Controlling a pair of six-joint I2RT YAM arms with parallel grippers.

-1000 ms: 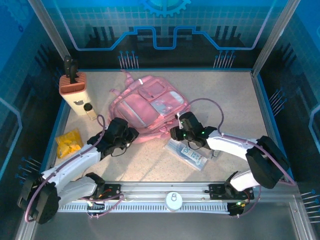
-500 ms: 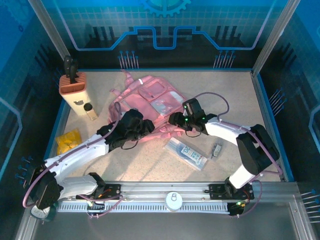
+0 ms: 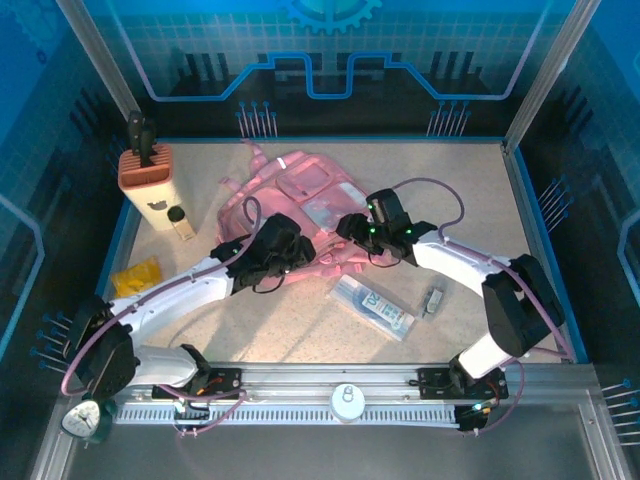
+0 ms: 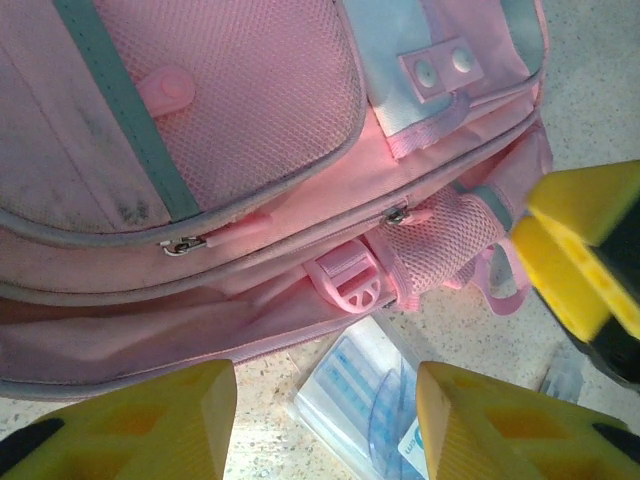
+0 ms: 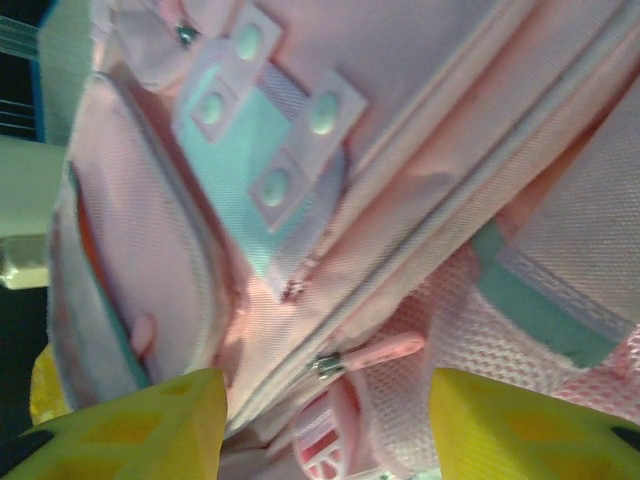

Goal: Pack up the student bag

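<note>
Centrally, toward the back of the worktop (image 3: 470, 200), the pink student bag (image 3: 300, 190) lies flat with its front pockets facing up. The left gripper (image 4: 322, 388) hangs over the bag's near edge, above a pink buckle (image 4: 348, 285) and a clear plastic packet (image 4: 372, 368), jaws apart and empty. The right gripper (image 5: 325, 400) hovers over the bag's side by a zipper pull (image 5: 375, 352), jaws likewise apart, gripping nothing.
</note>
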